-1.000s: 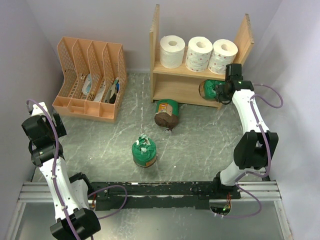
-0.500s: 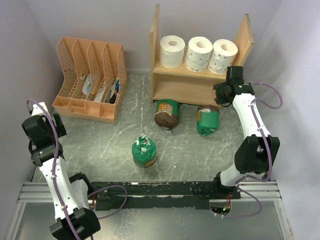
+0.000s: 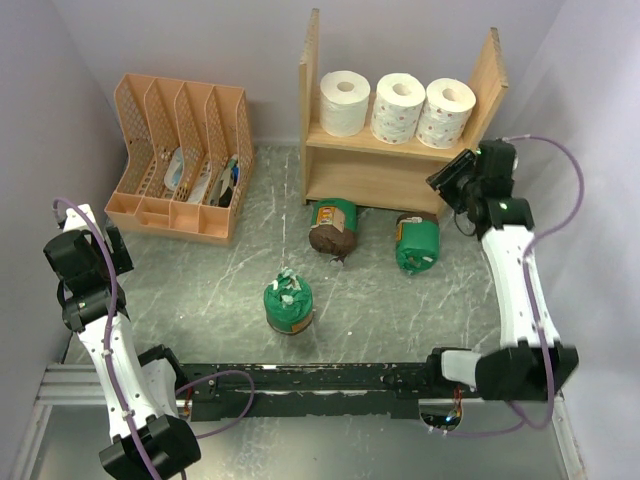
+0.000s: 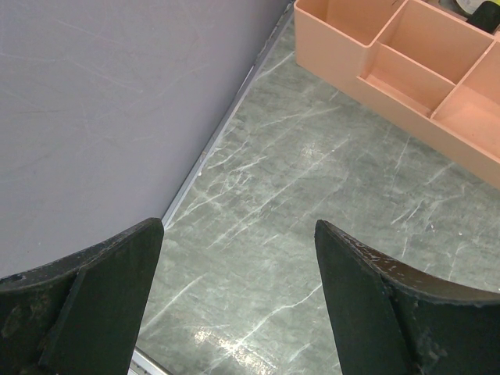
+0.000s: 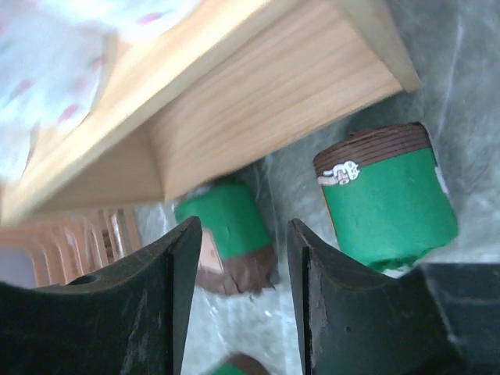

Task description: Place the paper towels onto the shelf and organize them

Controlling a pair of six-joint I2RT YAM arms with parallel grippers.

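Slippage, it seems: the green roll (image 3: 417, 243) that the right tool (image 5: 242, 230) held at the shelf (image 3: 311, 90) now lies on the surface (image 3: 200, 290) just before it; that tool, spread and empty, has withdrawn; a regrasp looks needed.

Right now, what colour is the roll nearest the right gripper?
The roll is green, brown-ended; right wrist view.

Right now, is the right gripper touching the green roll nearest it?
Apart. Top view shows a clear gap between the right gripper and the green roll.
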